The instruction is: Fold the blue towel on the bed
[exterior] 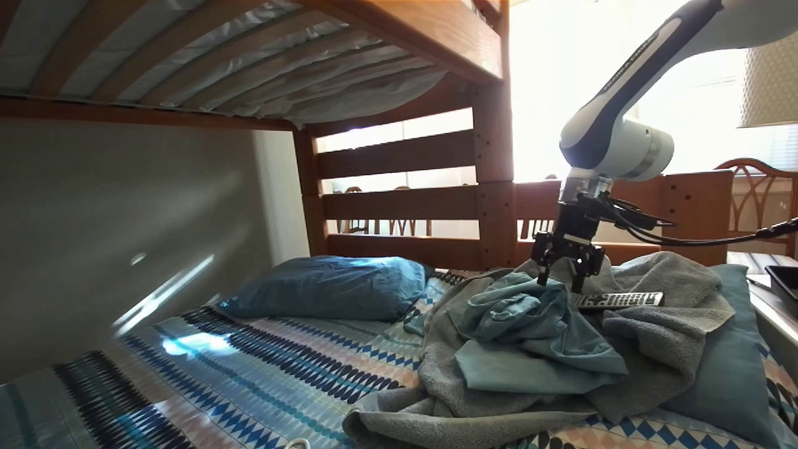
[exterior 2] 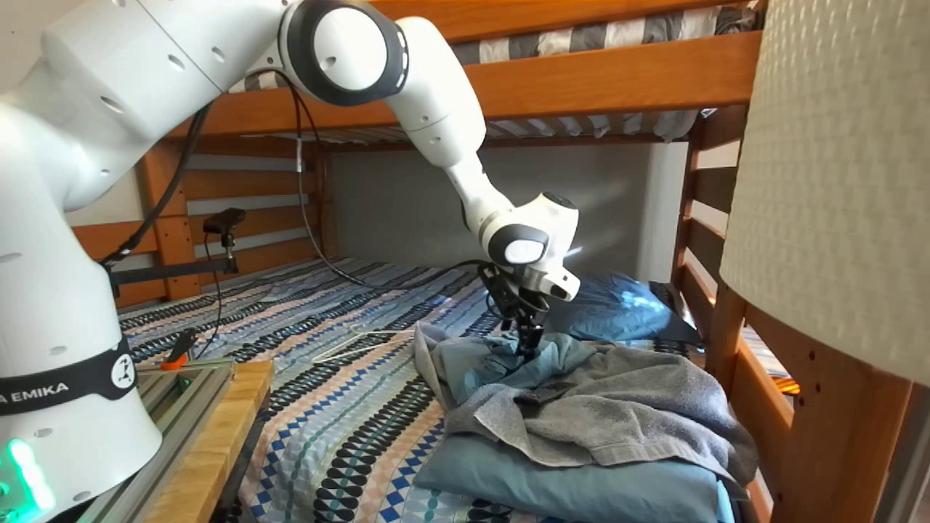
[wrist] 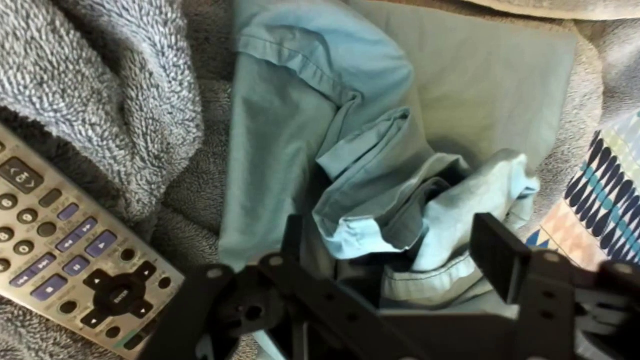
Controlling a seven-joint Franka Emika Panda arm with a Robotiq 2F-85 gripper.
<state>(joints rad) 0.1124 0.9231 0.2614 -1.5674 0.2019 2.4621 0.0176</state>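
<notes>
The blue towel (exterior: 536,349) was bunched on the grey towel (exterior 2: 617,414) on the bed (exterior: 249,368); no finished fold was shown, so most of the folding was judged undone. The gripper (wrist: 390,237) was spread wide over it, no grip seen. "EMIKA" could be read on the base band (exterior 2: 65,385), "ENTER" on the remote (wrist: 85,255)

Grey wall (exterior: 149,218) with sunlight streaks (exterior: 164,295), bright window (exterior: 548,75), wooden chair (exterior: 753,163)
</notes>
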